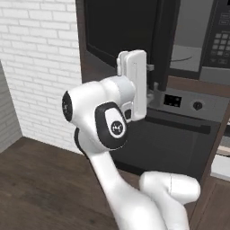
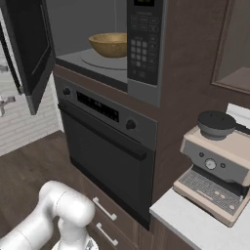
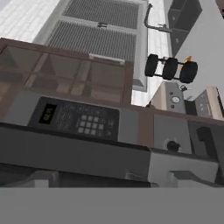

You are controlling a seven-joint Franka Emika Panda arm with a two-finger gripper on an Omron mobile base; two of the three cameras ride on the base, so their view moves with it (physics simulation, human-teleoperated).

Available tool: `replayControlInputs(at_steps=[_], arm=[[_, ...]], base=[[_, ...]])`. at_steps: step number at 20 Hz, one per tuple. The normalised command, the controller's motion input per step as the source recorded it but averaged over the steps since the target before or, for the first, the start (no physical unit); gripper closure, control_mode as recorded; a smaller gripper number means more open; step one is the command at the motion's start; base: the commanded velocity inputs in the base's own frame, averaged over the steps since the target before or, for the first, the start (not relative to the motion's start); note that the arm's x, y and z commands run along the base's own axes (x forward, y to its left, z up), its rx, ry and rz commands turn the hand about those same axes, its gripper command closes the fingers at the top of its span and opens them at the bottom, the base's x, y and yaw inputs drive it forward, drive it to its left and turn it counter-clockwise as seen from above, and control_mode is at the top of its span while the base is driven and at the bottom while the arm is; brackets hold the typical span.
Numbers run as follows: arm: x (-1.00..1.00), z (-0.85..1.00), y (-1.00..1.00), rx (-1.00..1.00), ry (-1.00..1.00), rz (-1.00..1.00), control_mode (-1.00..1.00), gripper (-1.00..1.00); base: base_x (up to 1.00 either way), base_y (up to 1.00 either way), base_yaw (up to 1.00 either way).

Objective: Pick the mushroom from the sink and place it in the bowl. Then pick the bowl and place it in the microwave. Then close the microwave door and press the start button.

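While the microwave door [image 2: 30,49] stands swung out to the left, the bowl [image 2: 109,44] sits on the round turntable plate [image 2: 102,60] inside the microwave [image 2: 88,29], light brown and upright. Whether the mushroom lies in it cannot be told from this angle. The keypad strip [image 2: 142,41] runs down the right side of the microwave's opening.

In the left base view the arm rises from the lower right and holds the hand [image 1: 152,80] up beside the lower edge of the open door, level with the top of the wall oven [image 1: 179,130]; the door is behind the hand. The fingers stand spread as wide as they go, and nothing is between them. Whether they touch the door cannot be told.

Below the microwave, the wall oven shows a dark glass front, a bar handle [image 2: 102,131] and a knob [image 2: 130,124]. To the right a beige coffee machine [image 2: 217,166] stands on the pale bench [image 2: 190,222]. The hand view looks across the keypad, rolled to an odd angle.
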Motion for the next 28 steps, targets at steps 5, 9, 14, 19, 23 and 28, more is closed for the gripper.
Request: replayControlInputs(at_steps=[5,9,14,19,23,28], arm=[[0.44,0.00,-0.91,0.21,0.00,0.00,-1.00,-1.00],[0.56,0.00,-0.86,0.20,0.00,0.00,-1.00,-1.00],[0.60,0.00,-0.77,0.18,0.00,0.00,-1.00,-1.00],[0.61,0.00,-0.68,0.16,0.00,0.00,-1.00,-1.00],[0.67,0.00,-0.43,0.11,0.00,0.00,-1.00,-1.00],[0.73,0.00,-0.05,0.04,0.00,0.00,-1.00,-1.00]], base=[[0.00,0.00,0.00],[0.00,0.00,0.00],[0.00,0.00,0.00],[0.00,0.00,0.00],[0.00,0.00,0.00],[0.00,0.00,0.00]])
